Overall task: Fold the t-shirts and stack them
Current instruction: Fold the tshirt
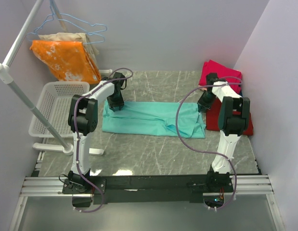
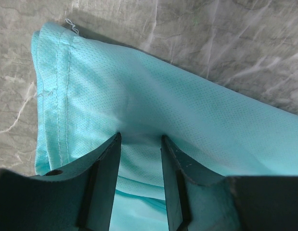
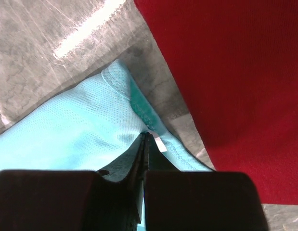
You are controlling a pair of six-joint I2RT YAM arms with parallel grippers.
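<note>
A teal t-shirt (image 1: 153, 118) lies as a long band across the middle of the marble table. My left gripper (image 1: 115, 103) stands on its left end. In the left wrist view the left gripper (image 2: 140, 137) is open, its fingers pressed down on the teal t-shirt (image 2: 163, 91) with cloth bulging between them. My right gripper (image 1: 204, 103) is at the shirt's right end. In the right wrist view the right gripper (image 3: 148, 135) is shut on the hem of the teal t-shirt (image 3: 76, 130), beside a small white tag. A dark red t-shirt (image 3: 226, 72) lies just to the right.
The dark red t-shirt (image 1: 212, 120) lies against the right wall, with a magenta-pink one (image 1: 221, 72) behind it. At the left stands a white basket (image 1: 57, 103). An orange blotched cloth (image 1: 67, 60) and a beige cloth (image 1: 88, 43) hang from a rack pole (image 1: 19, 91).
</note>
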